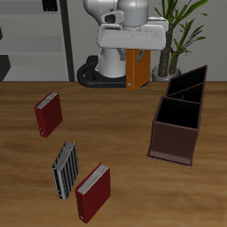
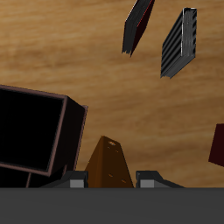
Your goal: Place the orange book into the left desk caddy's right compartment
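In the exterior view, the orange book [image 1: 135, 70] is seen held upright in the air by the pincer [image 1: 135, 55], above the back part of the bench [image 1: 115, 115] and in front of the robot's white base. The left desk caddy [image 1: 180, 115], dark reddish-brown with inner dividers, is found at about four o'clock from the book, well apart from it. A dark red book [image 1: 48, 114] lies at about eight o'clock from the orange book; a grey-and-black striped book [image 1: 64, 169] and a second dark red book [image 1: 93, 192] lie just beside each other near the bench's front edge.

In the wrist view, the pincer [image 2: 111, 179] is shown clenched on the orange book [image 2: 108, 163], which is gripped between the fingers [image 2: 78, 181]. The caddy [image 2: 35, 131] is seen beside the book, its interior dark. The striped book [image 2: 178, 42] and a dark red book [image 2: 137, 24] are seen farther off on the wood; another dark red shape [image 2: 217, 144] is cut by the edge.
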